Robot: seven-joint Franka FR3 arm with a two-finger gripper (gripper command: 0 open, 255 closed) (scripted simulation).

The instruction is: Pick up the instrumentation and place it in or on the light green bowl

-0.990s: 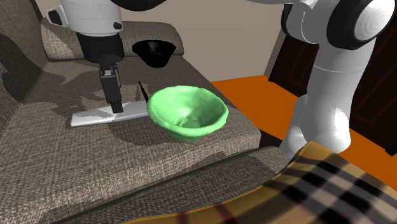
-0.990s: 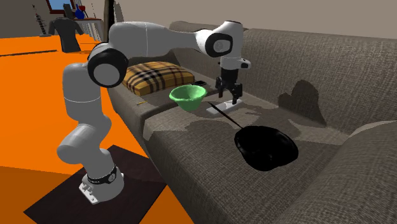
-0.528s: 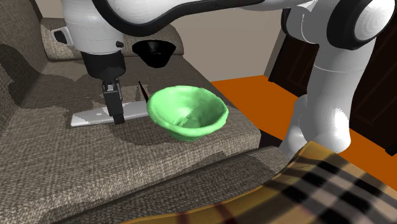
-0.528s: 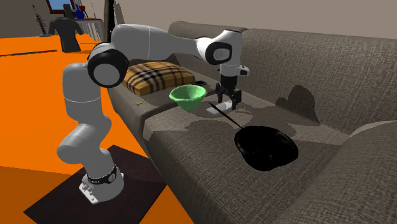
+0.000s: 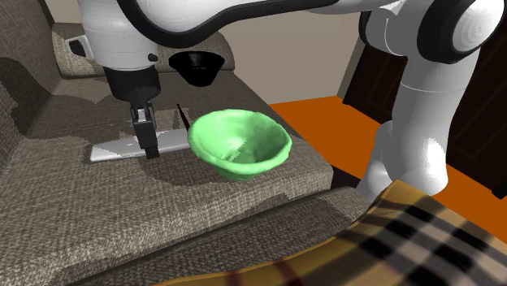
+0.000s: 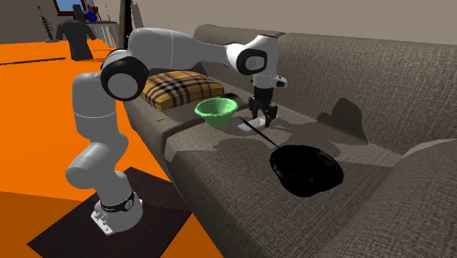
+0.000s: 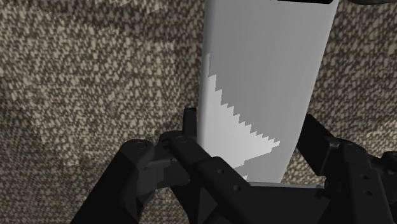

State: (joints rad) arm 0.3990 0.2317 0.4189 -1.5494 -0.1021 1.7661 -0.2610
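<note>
Hand (image 7: 251,137) tight around flat grey instrument (image 7: 267,70), just beside green bowl (image 5: 240,144) on sofa (image 5: 122,215)

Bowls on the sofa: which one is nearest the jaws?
The green bowl, right beside the grey tool that the jaws clasp; the black bowl sits farther off.

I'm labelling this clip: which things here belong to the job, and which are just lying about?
Job: instrument, green bowl, gripper clasping the instrument.
Lying about: black bowl, plaid cushion.
</note>
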